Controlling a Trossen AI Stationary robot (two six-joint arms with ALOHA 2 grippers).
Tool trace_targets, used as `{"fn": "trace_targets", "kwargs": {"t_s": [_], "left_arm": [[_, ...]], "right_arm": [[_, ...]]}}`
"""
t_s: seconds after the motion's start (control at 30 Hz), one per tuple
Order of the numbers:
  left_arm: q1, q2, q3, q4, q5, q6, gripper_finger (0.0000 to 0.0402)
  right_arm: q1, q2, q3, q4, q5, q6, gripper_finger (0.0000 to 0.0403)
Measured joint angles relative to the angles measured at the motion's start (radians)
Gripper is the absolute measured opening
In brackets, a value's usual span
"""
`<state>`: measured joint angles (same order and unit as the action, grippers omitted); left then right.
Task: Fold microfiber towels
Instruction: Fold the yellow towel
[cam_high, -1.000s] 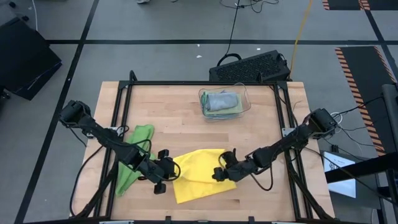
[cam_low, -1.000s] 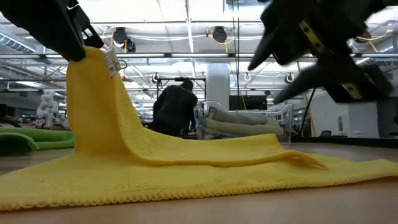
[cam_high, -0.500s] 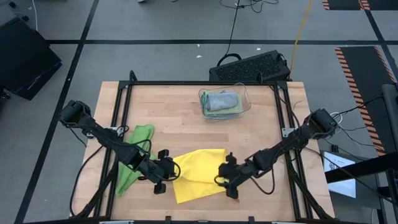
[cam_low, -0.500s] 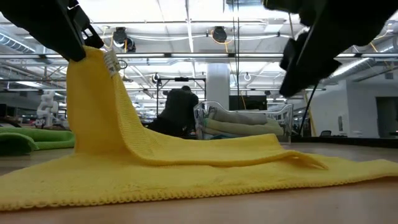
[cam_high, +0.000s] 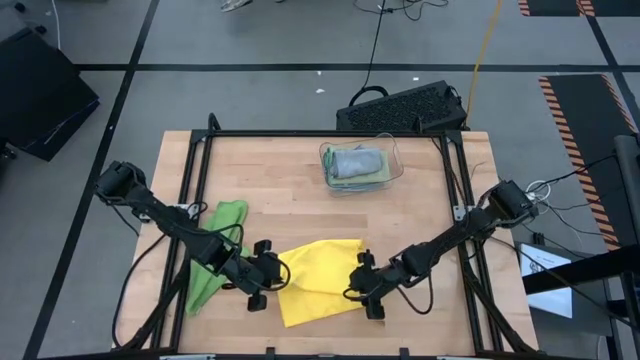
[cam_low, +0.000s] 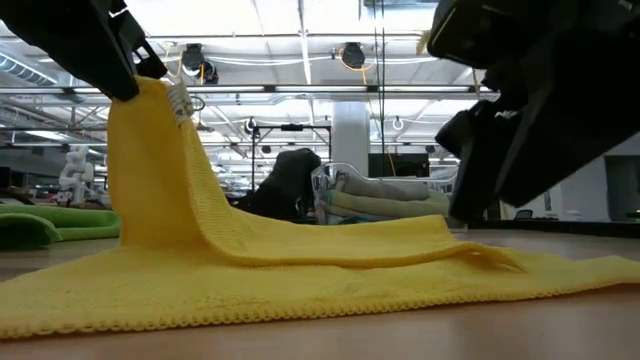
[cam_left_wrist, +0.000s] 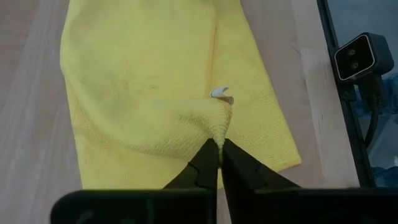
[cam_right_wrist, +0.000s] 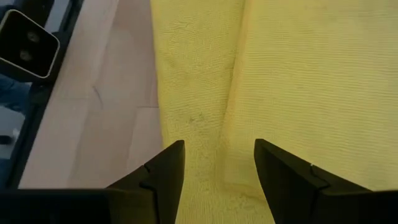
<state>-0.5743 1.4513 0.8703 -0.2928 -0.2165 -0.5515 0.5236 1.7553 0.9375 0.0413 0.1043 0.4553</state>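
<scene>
L jaws (cam_left_wrist: 219, 163) pinch yellow towel (cam_high: 318, 280) corner, lifted; R jaws (cam_right_wrist: 217, 165) spread wide over towel edge.

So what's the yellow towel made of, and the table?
The yellow towel looks like soft, matte knitted cloth, probably microfiber: it has a fuzzy looped texture and drapes limply. The table looks like pale wood with a smooth finish: plank seams and grain lines show.

Both arms (cam_high: 170, 225) were dark and jointed, thin black cables looping alongside; each claw (cam_left_wrist: 219, 163) ended in two matte black, wedge-shaped fingers (cam_right_wrist: 160, 171)
</scene>
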Motion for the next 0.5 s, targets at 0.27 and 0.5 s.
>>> {"fn": "trace_targets", "kwargs": {"t_s": [0.27, 0.5], "left_arm": [[0.000, 0.000, 0.000, -0.004, -0.001, -0.001, 0.0017], [0.000, 0.000, 0.000, -0.012, 0.000, -0.008, 0.0007]], "right_arm": [[0.002, 0.058, 0.000, 0.031, 0.002, -0.023, 0.0159], [0.018, 0.060, 0.000, 0.013, 0.106, -0.008, 0.0155]]}}
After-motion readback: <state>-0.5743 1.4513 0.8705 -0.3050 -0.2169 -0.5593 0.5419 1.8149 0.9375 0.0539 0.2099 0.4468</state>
